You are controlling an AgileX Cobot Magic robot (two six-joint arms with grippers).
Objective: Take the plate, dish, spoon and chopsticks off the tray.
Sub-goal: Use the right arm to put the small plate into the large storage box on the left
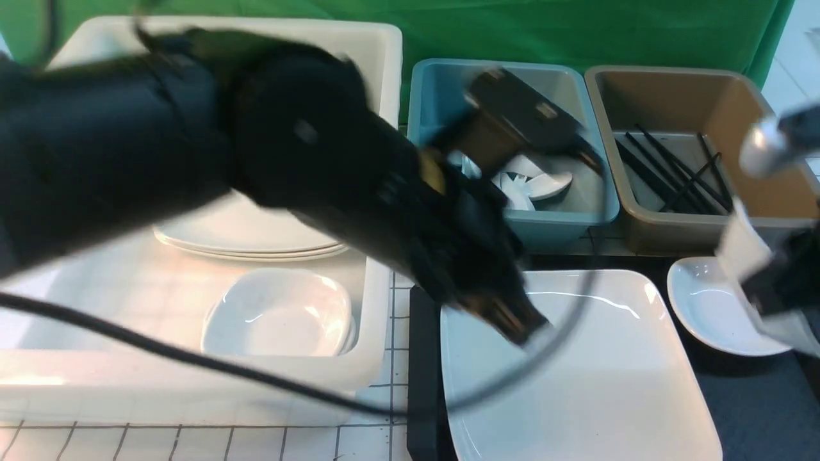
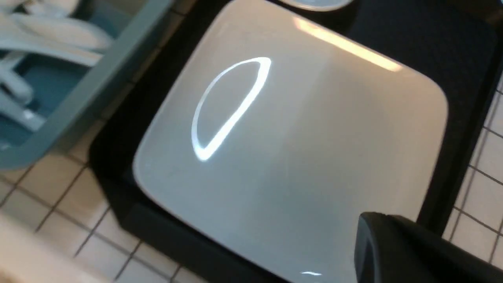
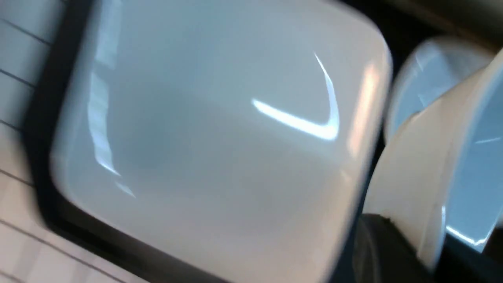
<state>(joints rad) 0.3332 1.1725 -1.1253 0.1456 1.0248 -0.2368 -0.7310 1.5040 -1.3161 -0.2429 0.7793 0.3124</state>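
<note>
The large white square plate [image 1: 576, 371] lies on the black tray [image 1: 423, 358]. It fills the left wrist view [image 2: 294, 149] and most of the right wrist view [image 3: 204, 129]. My left gripper [image 1: 516, 317] hangs blurred over the plate's far left corner, and only one finger [image 2: 393, 251] shows. My right gripper [image 1: 769, 282] is shut on the rim of a small white dish [image 1: 740, 246], held tilted on edge [image 3: 416, 165]. A second small dish [image 1: 711, 307] sits on the tray below it. White spoons [image 1: 532, 182] lie in the blue bin. Black chopsticks [image 1: 672, 169] lie in the brown bin.
A big white tub [image 1: 192, 378] at the left holds stacked plates [image 1: 243, 237] and a small bowl [image 1: 278, 314]. The blue bin [image 1: 564, 221] and the brown bin [image 1: 647, 237] stand behind the tray. My left arm and its cable cross the tub and the tray's left side.
</note>
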